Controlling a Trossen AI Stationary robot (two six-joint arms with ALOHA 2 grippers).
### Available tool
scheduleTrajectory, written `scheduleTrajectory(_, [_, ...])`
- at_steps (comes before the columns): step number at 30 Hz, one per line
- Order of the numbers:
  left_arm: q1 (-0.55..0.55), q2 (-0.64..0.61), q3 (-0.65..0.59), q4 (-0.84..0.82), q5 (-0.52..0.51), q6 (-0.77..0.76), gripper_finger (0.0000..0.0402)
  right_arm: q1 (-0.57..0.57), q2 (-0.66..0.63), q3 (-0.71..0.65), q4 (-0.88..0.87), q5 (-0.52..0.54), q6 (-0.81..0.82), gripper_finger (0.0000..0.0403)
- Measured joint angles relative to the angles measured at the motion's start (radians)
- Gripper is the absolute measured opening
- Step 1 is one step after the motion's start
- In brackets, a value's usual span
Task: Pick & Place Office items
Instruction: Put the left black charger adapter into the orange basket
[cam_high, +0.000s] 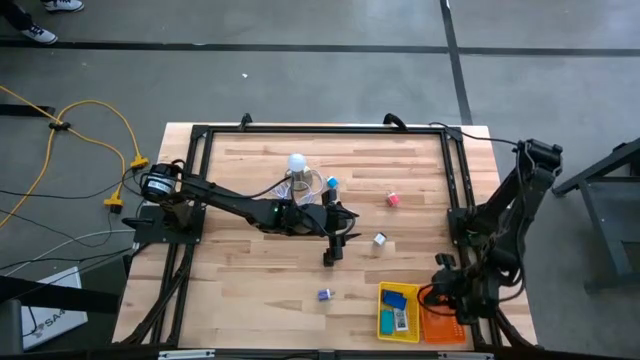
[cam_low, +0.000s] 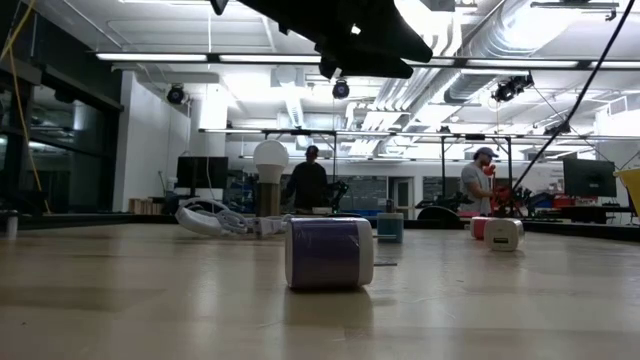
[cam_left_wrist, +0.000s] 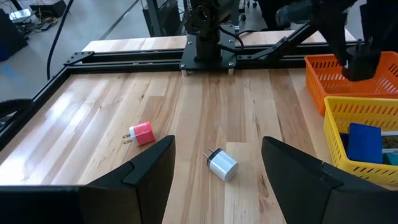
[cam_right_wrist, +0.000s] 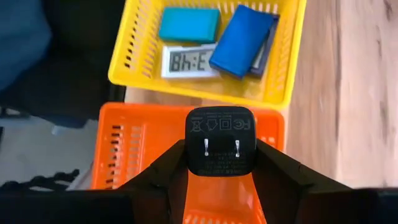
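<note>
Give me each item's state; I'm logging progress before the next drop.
Left end effector: open, empty, above the white plug adapter, which lies on its side.
Right end effector: shut on black plug charger, over orange mesh tray.
Yellow mesh tray: holds blue items.

Black charger (cam_right_wrist: 220, 140) held over orange tray (cam_right_wrist: 130, 162); others scattered on table.
</note>
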Motion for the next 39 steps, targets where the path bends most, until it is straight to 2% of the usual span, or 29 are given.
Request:
scheduleTrajectory(7, [0.0, 0.0, 0.0, 0.0, 0.0, 0.0, 0.023, 0.002, 0.071, 0.112, -0.101, -0.018, 0.018, 0.0142])
scheduleTrajectory(15, [0.0, 0.0, 0.0, 0.0, -0.004, 0.0, 0.023, 0.002, 0.191, 0.139, -0.185, -0.078, 0.092, 0.0142])
scheduleTrajectory(24, [0.0, 0.0, 0.0, 0.0, -0.004, 0.0, 0.023, 0.002, 0.256, 0.139, -0.18, -0.104, 0.137, 0.0142])
scheduleTrajectory(32, [0.0, 0.0, 0.0, 0.0, -0.003, -0.004, 0.023, 0.002, 0.273, 0.139, -0.119, -0.058, 0.164, 0.0142])
scheduleTrajectory(39, [0.0, 0.0, 0.0, 0.0, 0.001, -0.005, 0.023, 0.002, 0.31, 0.139, -0.105, -0.07, 0.172, 0.0142])
